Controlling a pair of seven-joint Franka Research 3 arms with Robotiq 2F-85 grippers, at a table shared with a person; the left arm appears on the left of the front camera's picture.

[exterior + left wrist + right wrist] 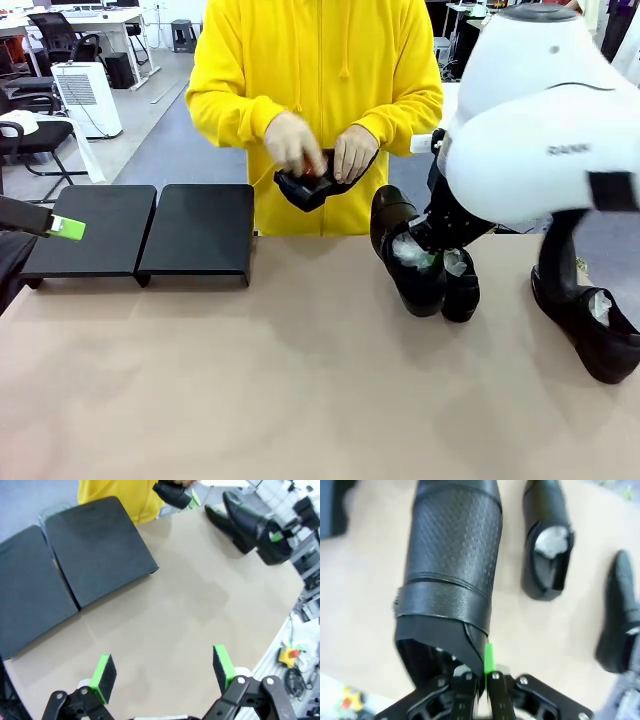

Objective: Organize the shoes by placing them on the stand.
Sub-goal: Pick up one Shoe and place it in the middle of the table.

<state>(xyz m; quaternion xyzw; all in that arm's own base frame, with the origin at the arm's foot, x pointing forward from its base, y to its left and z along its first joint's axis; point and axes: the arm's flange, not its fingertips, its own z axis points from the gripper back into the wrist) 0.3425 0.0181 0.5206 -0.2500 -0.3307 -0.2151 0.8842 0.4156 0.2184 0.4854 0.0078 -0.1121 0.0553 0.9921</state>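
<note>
My right gripper (pixel 482 667) is shut on the collar edge of a black shoe (pixel 455 555), which hangs tilted, toe raised, above the table's middle right (pixel 403 250). A second shoe (pixel 461 285) with white paper inside lies right beside it (pixel 547 535). Farther right rests a third shoe (pixel 592 325). The person in yellow holds a fourth shoe (pixel 308 185) in both hands above the far edge. The stand (pixel 150 228), two black sloped platforms, sits bare at the far left (pixel 95 550). My left gripper (pixel 162 672) hovers open above the table in front of the stand, green pad (pixel 66 228) at the left edge.
The tan tabletop (pixel 250 380) is bare between the stand and the shoes. My right arm's white body (pixel 545 120) blocks much of the far right. Office chairs and a white unit (pixel 85 95) stand behind the table on the left.
</note>
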